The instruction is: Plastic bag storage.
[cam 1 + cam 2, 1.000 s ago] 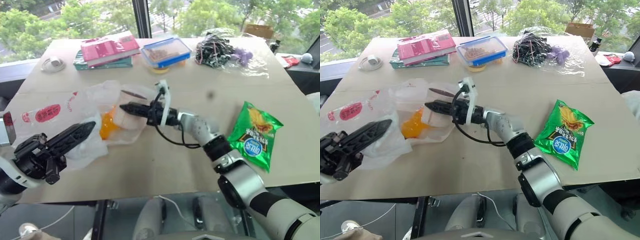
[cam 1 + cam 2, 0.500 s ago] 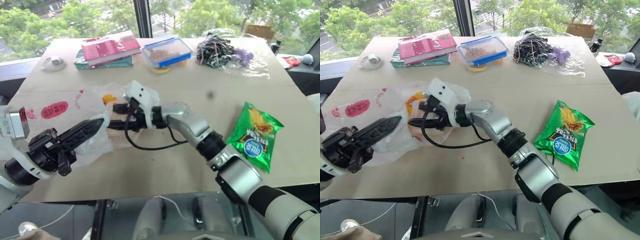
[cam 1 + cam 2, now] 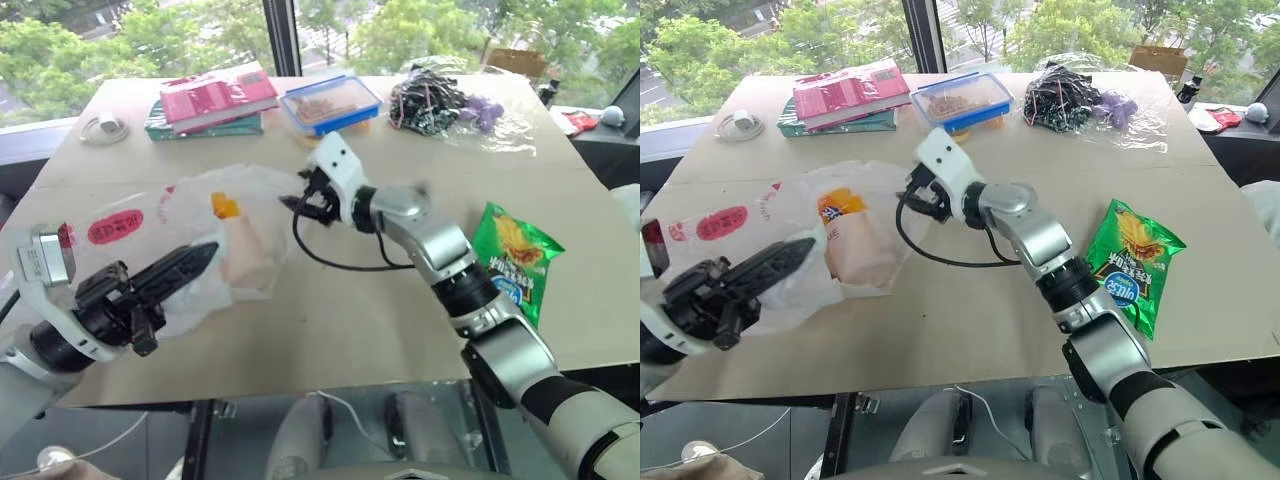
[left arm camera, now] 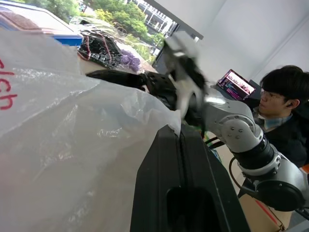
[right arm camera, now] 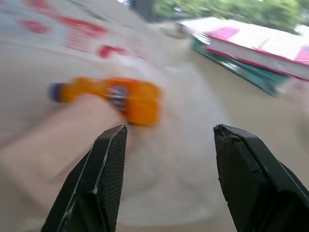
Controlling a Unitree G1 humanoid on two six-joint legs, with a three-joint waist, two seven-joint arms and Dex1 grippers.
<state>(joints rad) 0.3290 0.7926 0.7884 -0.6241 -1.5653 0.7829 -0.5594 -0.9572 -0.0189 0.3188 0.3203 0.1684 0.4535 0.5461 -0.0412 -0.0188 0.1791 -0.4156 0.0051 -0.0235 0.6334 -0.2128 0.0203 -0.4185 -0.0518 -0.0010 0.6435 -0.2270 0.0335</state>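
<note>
The plastic bag (image 3: 150,225), thin translucent white film with red print, lies crumpled at the table's left. Through its film show an orange bottle (image 3: 225,205) and a pale pinkish lump (image 3: 250,250). My left gripper (image 3: 203,253) lies over the bag's near side, shut, and in the left wrist view the bag's edge (image 4: 96,121) runs into its closed fingertips (image 4: 179,131). My right gripper (image 3: 297,201) hovers just off the bag's right edge, pointing at it, open with nothing between its fingers (image 5: 108,159). In the right wrist view the orange bottle (image 5: 128,99) lies ahead.
A green chips packet (image 3: 510,265) lies at the right. Along the far edge are stacked books (image 3: 210,100), a blue-lidded box (image 3: 330,105), a clear bag of dark cords (image 3: 440,100) and a white coil (image 3: 105,128). A person (image 4: 282,104) sits by a laptop (image 4: 236,83).
My right gripper has drawn back out of the bag toward the right, rolled over and opened. The bag's film has settled around the bottle and the pale lump. The left gripper has hardly moved.
</note>
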